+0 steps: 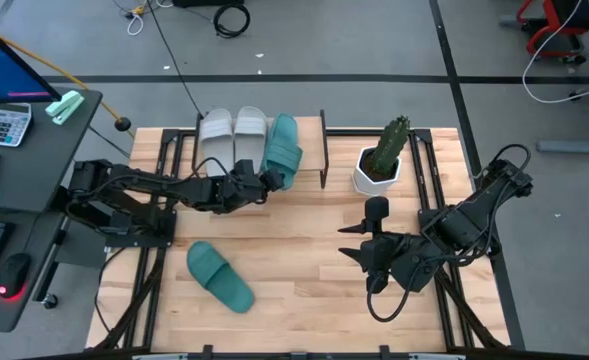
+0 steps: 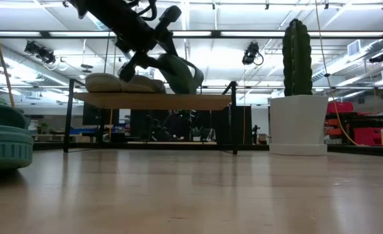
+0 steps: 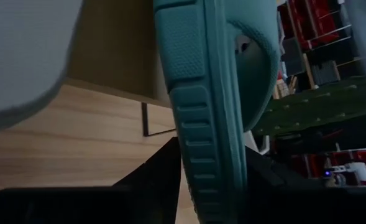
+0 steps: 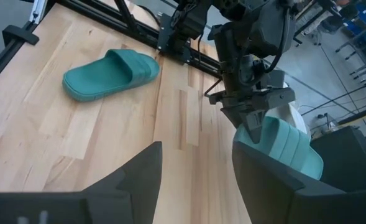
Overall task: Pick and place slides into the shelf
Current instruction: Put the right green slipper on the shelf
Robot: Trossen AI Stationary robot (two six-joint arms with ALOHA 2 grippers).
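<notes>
A teal slide [image 1: 283,148] sits tilted on the shelf [image 1: 310,150] beside two pale slides [image 1: 234,135]. My left gripper [image 1: 266,181] is at the teal slide's near end, shut on it. In the low view this slide [image 2: 178,71] slants above the shelf board [image 2: 152,101], its lower end at the board. A second teal slide [image 1: 219,277] lies sole-down on the table's near left. My right gripper [image 1: 359,255] hovers open over the right half of the table, with nothing between its fingers. My left gripper holds the teal slide by the near end of its sole [image 3: 210,155], pinched across its thickness between the two fingers [image 3: 167,171]. The fingers come from the table's left, slanting slightly down. The slide is tilted, its far part on the shelf next to the pale slides.
A cactus in a white pot [image 1: 382,160] stands just right of the shelf. A desk with a calculator and a keyboard [image 1: 4,130] borders the table's left edge. Bare wood lies between the second teal slide and my right gripper.
</notes>
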